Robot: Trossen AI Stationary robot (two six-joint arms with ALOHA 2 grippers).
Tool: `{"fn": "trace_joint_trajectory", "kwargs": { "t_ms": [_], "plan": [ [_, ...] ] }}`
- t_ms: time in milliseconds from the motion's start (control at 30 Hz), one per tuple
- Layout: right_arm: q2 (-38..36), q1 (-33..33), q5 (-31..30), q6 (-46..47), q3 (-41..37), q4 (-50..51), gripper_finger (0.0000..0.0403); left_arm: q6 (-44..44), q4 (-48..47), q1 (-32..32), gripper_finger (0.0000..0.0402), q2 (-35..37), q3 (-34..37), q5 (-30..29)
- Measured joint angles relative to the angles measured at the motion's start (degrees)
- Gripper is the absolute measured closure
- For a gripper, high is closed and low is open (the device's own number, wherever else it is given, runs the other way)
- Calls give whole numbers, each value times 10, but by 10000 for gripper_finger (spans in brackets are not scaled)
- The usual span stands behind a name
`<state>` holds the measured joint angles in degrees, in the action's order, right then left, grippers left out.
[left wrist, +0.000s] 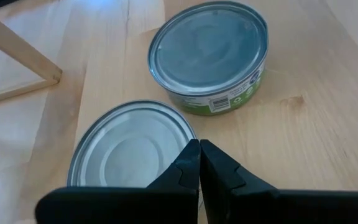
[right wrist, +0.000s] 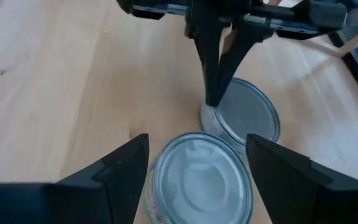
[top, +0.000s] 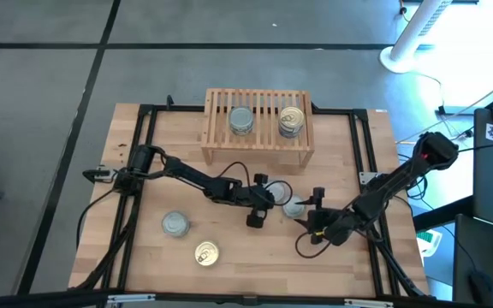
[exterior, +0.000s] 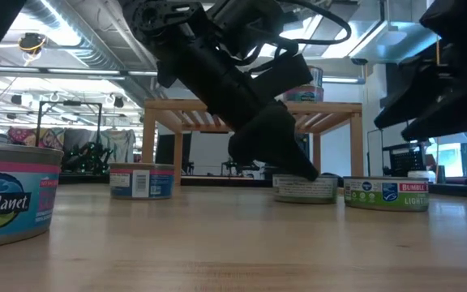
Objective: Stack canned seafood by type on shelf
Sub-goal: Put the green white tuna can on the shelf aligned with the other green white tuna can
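Note:
The shelf (top: 258, 128) stands at the table's far side, with silver tins (top: 240, 120) and gold tins (top: 291, 120) on its slats. A silver tin (top: 175, 224) and a gold tin (top: 206, 253) sit flat on the table near the left front. Mid-table, two silver-topped tins stand side by side. My left gripper (left wrist: 199, 149) is shut at the rim of the plain one (left wrist: 129, 149). My right gripper (right wrist: 197, 155) is open, its fingers either side of the green-labelled tin (right wrist: 201, 177) without touching it. My left gripper has its shut fingertips (right wrist: 213, 99) against the silver tin's top rim (left wrist: 182, 134), on the side toward the green-labelled tin. The fingers slant down from the table's left. The tin stands flat on the table (exterior: 302, 188).
The green-labelled tin (exterior: 386, 195) stands almost against the tin my left gripper touches. Black frame rails (top: 148, 128) run along the table's left and right sides. A person's gear and cables lie beyond the right edge.

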<state>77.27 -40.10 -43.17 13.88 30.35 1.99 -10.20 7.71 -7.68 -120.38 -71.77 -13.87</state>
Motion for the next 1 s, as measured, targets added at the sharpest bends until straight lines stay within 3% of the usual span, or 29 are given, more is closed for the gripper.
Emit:
{"fn": "trace_joint_trajectory", "kwargs": {
  "t_ms": [433,767,1000],
  "plan": [
    [60,0,-28,-96,0,-93,134,12,2,-21,401,3,-2,-4],
    [99,0,-29,-105,0,-123,134,31,3,-36,401,3,-2,-6],
    [137,0,-32,-177,6,-177,134,44,4,-43,401,3,-2,-6]
  ]
}}
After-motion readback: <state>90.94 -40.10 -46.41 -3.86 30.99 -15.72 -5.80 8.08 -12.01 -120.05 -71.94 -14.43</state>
